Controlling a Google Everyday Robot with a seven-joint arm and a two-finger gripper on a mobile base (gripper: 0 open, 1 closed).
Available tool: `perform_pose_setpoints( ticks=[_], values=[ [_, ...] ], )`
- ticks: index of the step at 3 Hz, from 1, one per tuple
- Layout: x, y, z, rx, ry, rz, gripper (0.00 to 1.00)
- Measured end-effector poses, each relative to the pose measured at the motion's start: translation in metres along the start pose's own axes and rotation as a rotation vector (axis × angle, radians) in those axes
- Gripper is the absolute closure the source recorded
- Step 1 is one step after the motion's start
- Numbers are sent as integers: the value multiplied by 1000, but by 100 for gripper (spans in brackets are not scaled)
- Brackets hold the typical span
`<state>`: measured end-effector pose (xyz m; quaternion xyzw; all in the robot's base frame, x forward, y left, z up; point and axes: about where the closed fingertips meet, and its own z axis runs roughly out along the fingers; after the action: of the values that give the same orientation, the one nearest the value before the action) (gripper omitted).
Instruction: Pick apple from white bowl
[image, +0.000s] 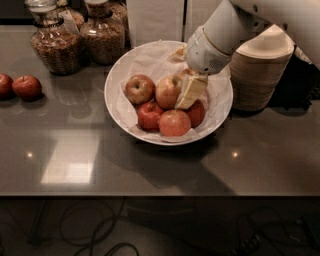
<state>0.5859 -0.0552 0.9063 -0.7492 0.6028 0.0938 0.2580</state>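
Apple: apple (167, 91) sits mid white bowl (120, 70), packed among others.
Claw: claw (189, 93) is inside bowl, against apple; wide open.
Tip: prob. centre on apple, firm squeeze, lift straight up w/o dragging red apples (150, 115) at bowl's front.

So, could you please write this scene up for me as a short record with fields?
gripper: lowered into the white bowl, against the apple's right side
apple: pale yellow with a blush, resting mid-bowl, not lifted
white bowl: on the dark counter, paper-lined
other apples: four, around it in the bowl
left of bowl: two red apples on the counter
behind, left: two glass jars
right of bowl: stack of beige bowls
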Motion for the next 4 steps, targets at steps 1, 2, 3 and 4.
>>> perform_pose_setpoints(
  ticks=[1, 2, 3, 4],
  values=[
    [3, -2, 2, -1, -6, 12, 100],
    [10, -6, 8, -7, -9, 40, 100],
    [9, -6, 7, -6, -9, 40, 100],
    [4, -6, 1, 3, -11, 29, 100]
  ],
)
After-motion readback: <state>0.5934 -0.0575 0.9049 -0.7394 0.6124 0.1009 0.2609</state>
